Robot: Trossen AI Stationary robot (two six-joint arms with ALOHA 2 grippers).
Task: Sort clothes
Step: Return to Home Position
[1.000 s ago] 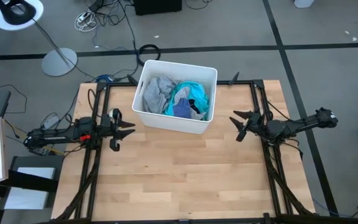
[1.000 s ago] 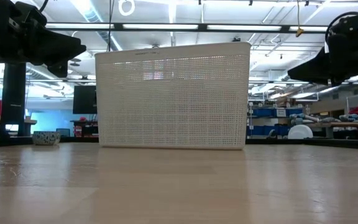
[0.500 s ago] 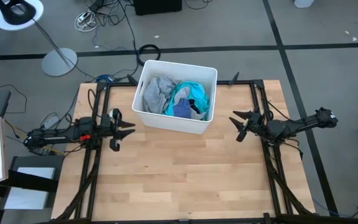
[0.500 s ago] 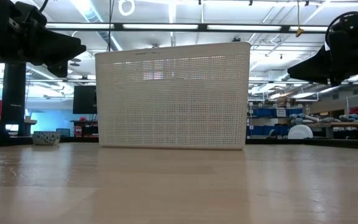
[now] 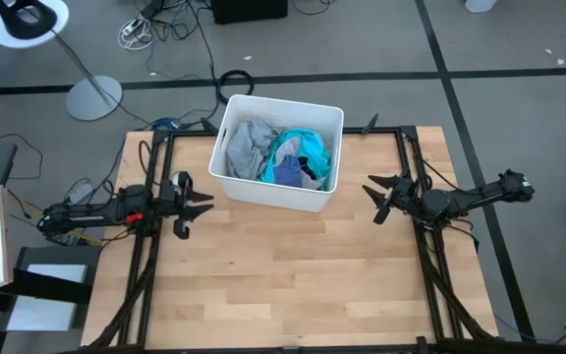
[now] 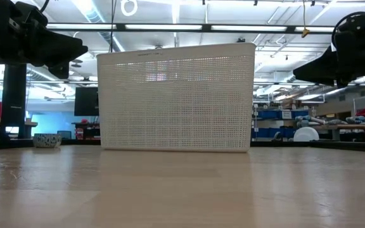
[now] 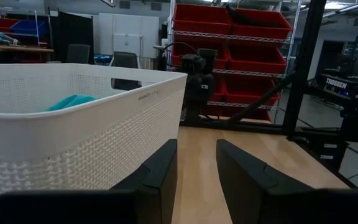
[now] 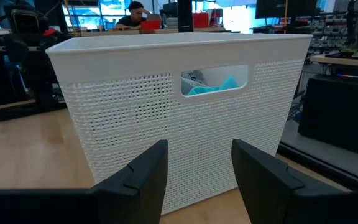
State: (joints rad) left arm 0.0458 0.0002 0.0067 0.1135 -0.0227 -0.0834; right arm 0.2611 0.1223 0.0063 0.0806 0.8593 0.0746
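Note:
The clothes lie piled in the white plastic bin (image 5: 232, 185) at the table's far middle: a grey shirt (image 5: 250, 146), a turquoise garment (image 5: 301, 149) and a dark navy piece (image 5: 289, 173) on top. The turquoise garment also shows in the left wrist view (image 7: 73, 101) and through the bin's handle hole in the right wrist view (image 8: 219, 86). My left gripper (image 5: 204, 204) hangs open and empty left of the bin. My right gripper (image 5: 371, 203) hangs open and empty right of the bin.
The bin (image 6: 176, 98) stands on the wooden table (image 5: 283, 275), whose near half is bare wood. Black frame rails (image 5: 145, 246) run along both sides. A person (image 8: 135, 12) sits in the room beyond the table.

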